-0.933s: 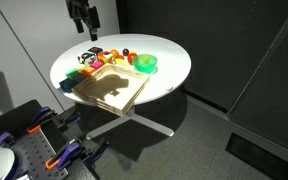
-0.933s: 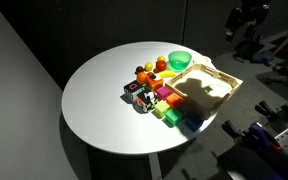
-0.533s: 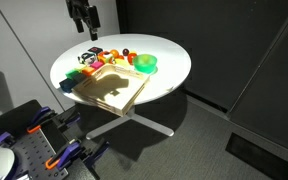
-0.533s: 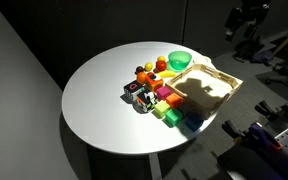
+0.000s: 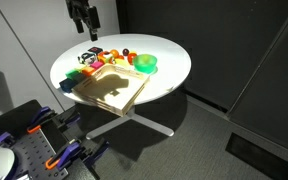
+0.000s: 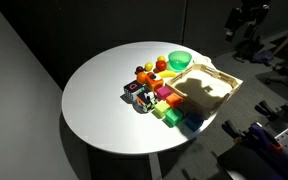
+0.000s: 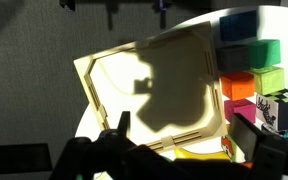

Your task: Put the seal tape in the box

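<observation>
Plainly, the seal tape cannot be picked out among the small coloured blocks. The box lies empty at the round table's edge, blocks along one wall and a green bowl just beside a corner. The gripper hangs well above that edge, fingers spread, holding nothing.

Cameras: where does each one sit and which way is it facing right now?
Exterior view: high, looking down with the box nearest on the table; the gripper hangs top left.
Exterior view: high, roughly a quarter turn round the table, bare table nearest, box beyond; gripper top right.
Wrist view: looks down into the box; coloured blocks at the right edge, dark blurred robot parts along the bottom.
Shared: all three show the box and coloured blocks.
</observation>
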You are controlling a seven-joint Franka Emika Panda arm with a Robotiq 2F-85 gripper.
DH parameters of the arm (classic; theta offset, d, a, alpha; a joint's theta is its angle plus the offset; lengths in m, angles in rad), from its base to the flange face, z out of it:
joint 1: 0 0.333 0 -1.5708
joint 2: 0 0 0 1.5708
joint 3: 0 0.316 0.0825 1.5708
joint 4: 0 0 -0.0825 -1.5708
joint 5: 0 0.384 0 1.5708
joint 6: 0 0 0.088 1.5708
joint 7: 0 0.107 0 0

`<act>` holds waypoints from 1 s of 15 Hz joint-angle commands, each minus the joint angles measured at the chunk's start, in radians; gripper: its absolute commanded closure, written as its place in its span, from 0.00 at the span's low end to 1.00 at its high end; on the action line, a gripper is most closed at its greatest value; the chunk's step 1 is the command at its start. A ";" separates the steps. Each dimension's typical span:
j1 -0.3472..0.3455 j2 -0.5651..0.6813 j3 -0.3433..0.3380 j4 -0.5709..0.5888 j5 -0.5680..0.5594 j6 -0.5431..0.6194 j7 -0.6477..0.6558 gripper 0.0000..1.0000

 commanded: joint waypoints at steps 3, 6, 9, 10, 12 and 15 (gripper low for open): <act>-0.006 0.044 0.007 0.029 -0.015 0.033 0.017 0.00; -0.008 0.081 0.007 0.051 -0.023 0.074 0.019 0.00; -0.015 0.126 0.005 0.083 -0.043 0.115 0.027 0.00; -0.018 0.141 0.004 0.094 -0.054 0.126 0.031 0.00; -0.026 0.178 0.000 0.125 -0.076 0.142 0.041 0.00; -0.039 0.239 -0.006 0.183 -0.122 0.143 0.067 0.00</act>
